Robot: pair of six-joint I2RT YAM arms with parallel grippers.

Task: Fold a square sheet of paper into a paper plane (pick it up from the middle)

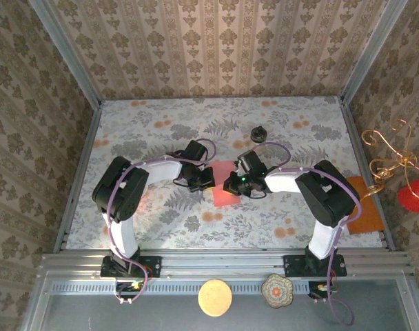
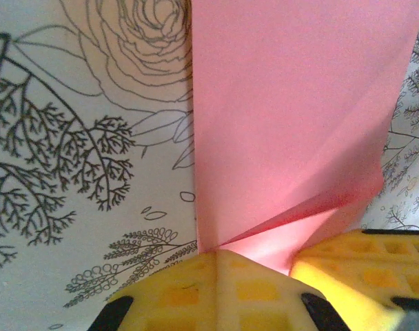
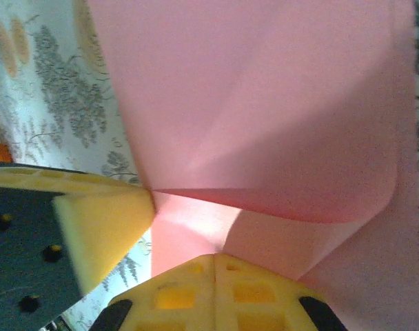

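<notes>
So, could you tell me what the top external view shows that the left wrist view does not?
Top external alone: the left arm, the right arm, the dark-lidded jar, the orange sheet. Left wrist alone: a raised crease running down to the shut left claw. Both: the square sheet of paper on the floral table cover.

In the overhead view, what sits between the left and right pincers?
The square sheet of paper lies between the left pincer and right pincer in the top view; both wrist views show it creased there.
</notes>
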